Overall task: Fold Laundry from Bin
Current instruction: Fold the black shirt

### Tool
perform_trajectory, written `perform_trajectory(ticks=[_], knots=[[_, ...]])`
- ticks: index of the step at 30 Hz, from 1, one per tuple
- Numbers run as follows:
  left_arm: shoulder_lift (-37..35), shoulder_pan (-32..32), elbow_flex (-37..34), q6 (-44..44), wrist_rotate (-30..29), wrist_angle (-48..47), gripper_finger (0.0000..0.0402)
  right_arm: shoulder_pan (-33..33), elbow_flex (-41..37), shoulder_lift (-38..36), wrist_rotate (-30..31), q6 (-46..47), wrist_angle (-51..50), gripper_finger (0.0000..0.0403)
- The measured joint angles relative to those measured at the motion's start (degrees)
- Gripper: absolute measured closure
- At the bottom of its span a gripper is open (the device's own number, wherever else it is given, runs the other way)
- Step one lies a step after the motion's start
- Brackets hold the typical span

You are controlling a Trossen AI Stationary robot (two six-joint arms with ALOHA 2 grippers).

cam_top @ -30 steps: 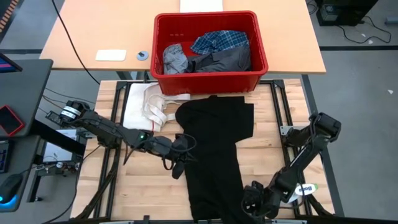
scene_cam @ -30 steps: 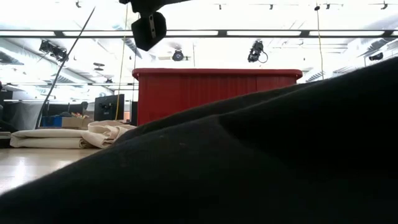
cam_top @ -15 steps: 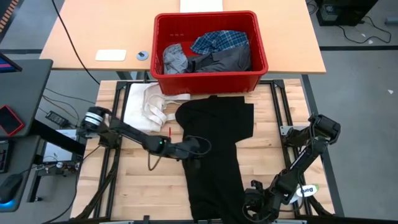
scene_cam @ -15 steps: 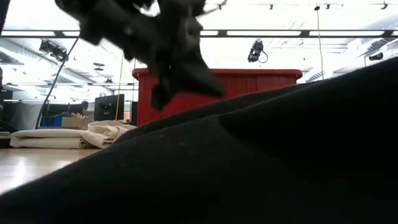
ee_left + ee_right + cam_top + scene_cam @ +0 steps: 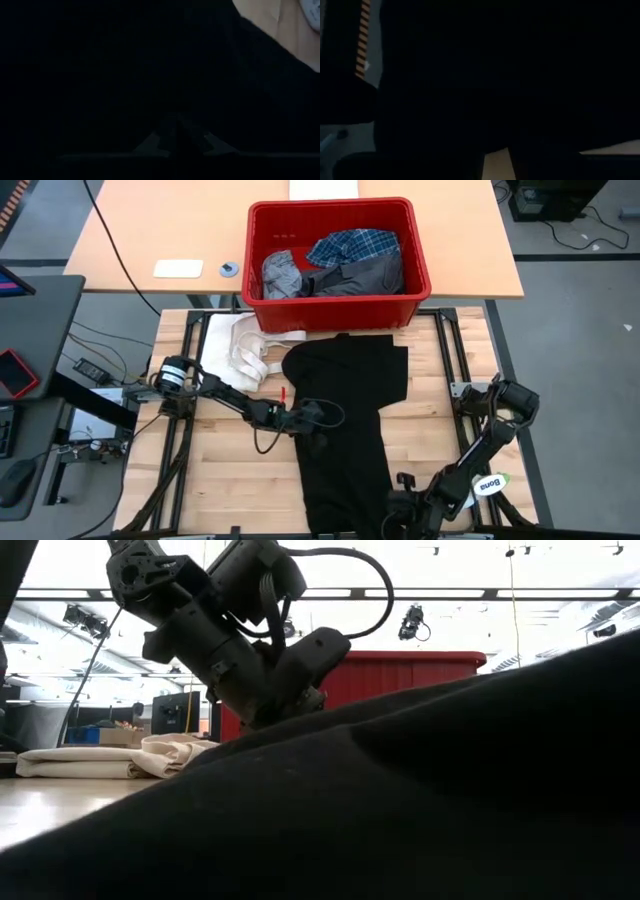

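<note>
1. A pale wooden table (image 5: pixel 225 470) is seen from above, with a tan desk (image 5: pixel 180 235) behind it; strip ceiling lights are seen beyond in the low view
2. One red bin (image 5: pixel 338 305) is set on the far edge, and three garments are counted inside: a plaid shirt (image 5: pixel 352 246), a light grey piece (image 5: pixel 281 275), a dark grey piece (image 5: pixel 365 277)
3. One black garment (image 5: pixel 345 420) is spread flat on the table in front of the bin
4. One cream cloth (image 5: pixel 240 350) is laid beside its left edge
5. The left gripper (image 5: pixel 318 430) is lowered onto the garment's left edge; the right gripper (image 5: pixel 402 505) is placed at the near hem. The left is shut and the right slightly parted; whether either is holding cloth cannot be told
</note>
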Motion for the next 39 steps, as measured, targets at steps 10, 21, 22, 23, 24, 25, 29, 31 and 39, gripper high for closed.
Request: perform_trajectory(ticks=[10, 21, 22, 23, 24, 25, 29, 31, 39], knots=[[-0.13, 1.61, 0.20, -1.19, -0.68, -4.45, 0.0384, 4.08, 3.43, 1.81, -6.66, -2.83, 0.13, 0.0343], [-0.15, 2.80, 0.07, -0.92, -1.25, -3.66, 0.0384, 5.04, 3.79, 1.92, -9.21, -2.08, 4.58, 0.0362], [-0.15, 2.80, 0.04, -0.90, -1.25, -3.65, 0.0384, 5.08, 3.79, 1.89, -9.27, -2.21, 5.19, 0.0364], [-0.15, 2.80, 0.04, -0.90, -1.25, -3.63, 0.0384, 5.08, 3.79, 1.89, -9.57, -2.25, 5.38, 0.0365], [-0.15, 2.80, 0.04, -0.90, -1.25, -3.62, 0.0384, 5.08, 3.79, 1.89, -9.85, -2.14, 5.29, 0.0366], [-0.15, 2.80, 0.04, -0.90, -1.24, -3.60, 0.0384, 5.08, 3.79, 1.89, -10.26, -1.97, 5.17, 0.0368], [-0.13, 2.80, -0.05, -0.33, 1.57, -1.70, 0.0384, 5.06, 3.77, 1.49, -11.33, -0.40, 5.04, 0.0375], [-0.13, 2.86, -0.09, 2.17, 6.46, 2.21, 0.0384, 5.06, 3.79, 0.22, -11.22, 0.06, 5.01, 0.0378], [-1.33, 1.91, -0.09, 3.65, 19.78, 8.23, 0.0385, 5.06, 3.86, -6.33, -5.72, 3.02, -4.32, 0.0385]])
